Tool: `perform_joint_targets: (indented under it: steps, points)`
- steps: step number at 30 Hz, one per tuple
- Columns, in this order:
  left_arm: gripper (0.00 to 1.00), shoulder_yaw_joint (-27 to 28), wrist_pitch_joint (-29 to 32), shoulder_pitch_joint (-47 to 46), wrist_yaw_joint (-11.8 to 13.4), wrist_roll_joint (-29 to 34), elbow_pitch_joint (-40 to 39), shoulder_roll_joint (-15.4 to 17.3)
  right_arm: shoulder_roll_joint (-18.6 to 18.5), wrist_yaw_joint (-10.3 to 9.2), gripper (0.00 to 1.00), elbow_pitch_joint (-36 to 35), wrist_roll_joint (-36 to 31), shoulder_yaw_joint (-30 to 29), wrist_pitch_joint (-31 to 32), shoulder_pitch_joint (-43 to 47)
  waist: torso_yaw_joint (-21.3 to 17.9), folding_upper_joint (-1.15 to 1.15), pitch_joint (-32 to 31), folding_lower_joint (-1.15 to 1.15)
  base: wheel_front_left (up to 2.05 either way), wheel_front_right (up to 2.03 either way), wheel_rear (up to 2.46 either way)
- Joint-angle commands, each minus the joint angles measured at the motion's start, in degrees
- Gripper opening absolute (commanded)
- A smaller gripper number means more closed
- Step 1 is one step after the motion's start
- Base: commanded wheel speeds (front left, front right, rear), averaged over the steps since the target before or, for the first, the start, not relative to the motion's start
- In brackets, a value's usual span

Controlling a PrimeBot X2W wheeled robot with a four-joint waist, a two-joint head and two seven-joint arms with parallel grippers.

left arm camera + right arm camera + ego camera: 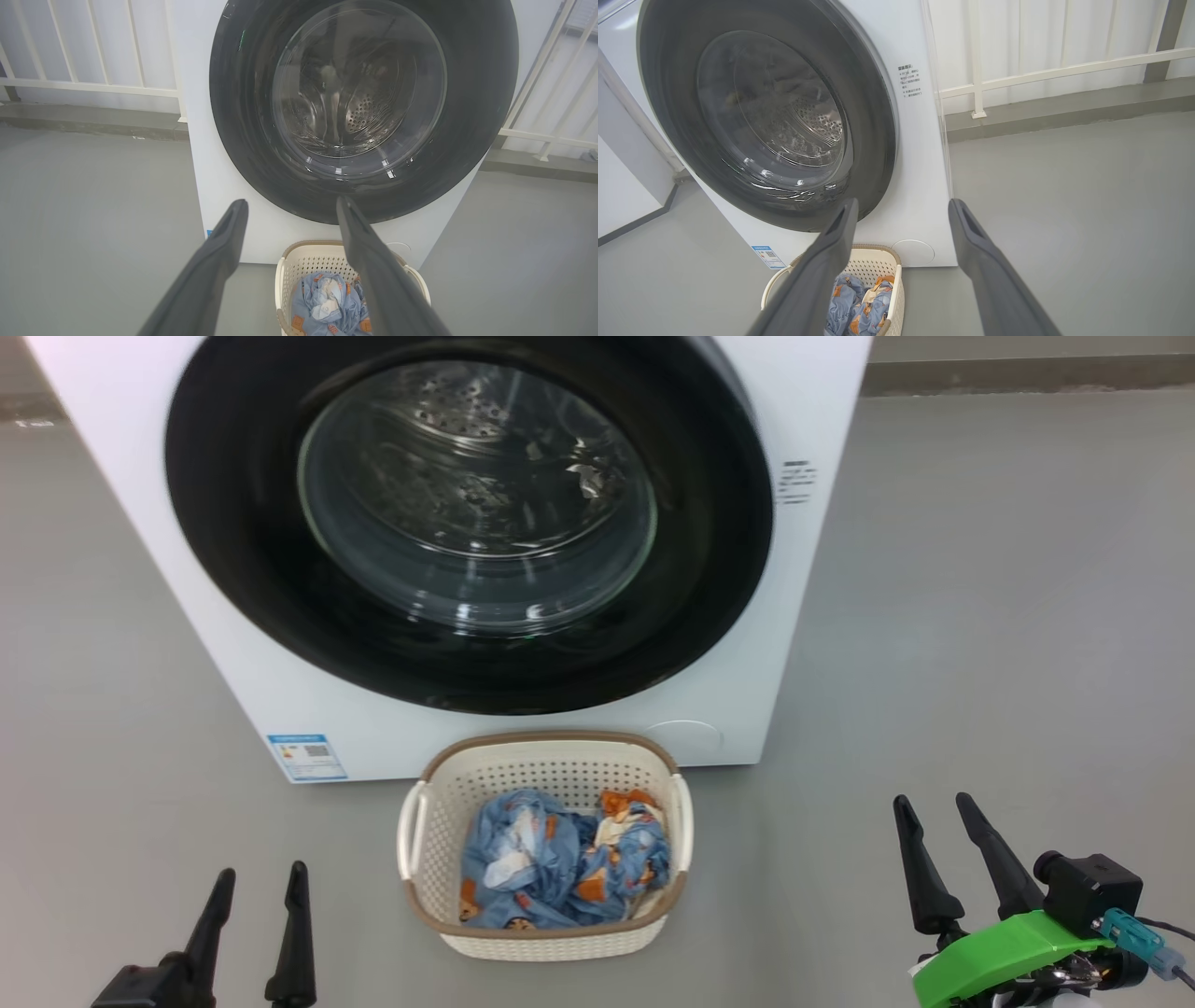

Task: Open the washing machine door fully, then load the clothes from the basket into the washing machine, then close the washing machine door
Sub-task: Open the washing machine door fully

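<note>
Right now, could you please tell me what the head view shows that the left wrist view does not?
The head view adds the right pincer, open, on its green mount. The left wrist view adds the white railing behind the washing machine. Both share the shut washing machine door, the basket holding the clothes, and the open left pincer.

door point(467, 513) is shut on white washing machine point(280, 709) | cream basket point(551, 739) is set just before it | blue clothes point(560, 863) are heaped inside
</note>
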Motion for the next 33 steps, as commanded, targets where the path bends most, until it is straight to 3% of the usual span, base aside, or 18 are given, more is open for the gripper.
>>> perform_joint_targets:
  steps: [1,12,22,23,24,25,26,33]
  points:
    - [1.0,1.83,-0.61,-2.54,0.02,0.11,-1.4,1.01,-0.43,0.32,1.0,-1.46,-0.79,1.11,-0.71,-1.12,0.0,0.0,0.03,0.0,1.23,1.23,-2.46]
    - [1.0,1.37,-0.61,-2.54,0.02,-2.55,-2.07,0.77,-0.53,0.32,1.0,-1.24,-0.52,0.95,-0.71,-1.42,-0.14,0.0,-0.07,0.0,1.09,1.08,-2.18]
    - [1.0,0.15,-0.61,-2.46,0.02,-3.08,-1.67,0.68,-0.68,0.32,1.0,-0.99,0.5,1.91,-0.71,-1.72,0.31,0.0,-0.45,0.0,0.34,0.34,-0.69]
    - [1.0,0.07,-0.61,-2.32,0.02,-3.21,-1.72,0.5,-0.56,0.32,0.95,-1.01,1.27,2.16,-0.71,-1.85,0.36,0.0,-0.49,0.0,0.0,0.0,0.0]
    - [1.0,0.0,-0.61,-2.13,0.02,-3.31,-1.81,0.29,-0.35,0.32,0.52,-1.09,2.32,2.27,-0.71,-2.05,0.39,0.0,-0.53,0.0,0.0,0.0,0.0]
    - [1.0,-0.09,-0.61,-1.91,0.02,-3.41,-1.9,0.05,-0.2,0.32,0.29,-1.11,3.42,2.43,-0.71,-2.29,0.42,0.0,-0.56,0.0,0.0,0.0,0.0]
    - [1.0,-0.2,-0.61,-1.7,0.02,-3.52,-1.96,-0.16,-0.11,0.32,0.0,-1.11,4.47,2.63,-0.71,-2.63,0.45,0.0,-0.56,0.0,0.0,0.0,0.0]
    - [1.0,-0.91,-0.61,-1.06,0.02,-4.03,-2.1,-1.18,1.03,0.32,0.0,-2.74,15.84,1.7,-0.71,-6.42,0.8,0.0,-0.1,0.0,0.0,0.0,0.0]
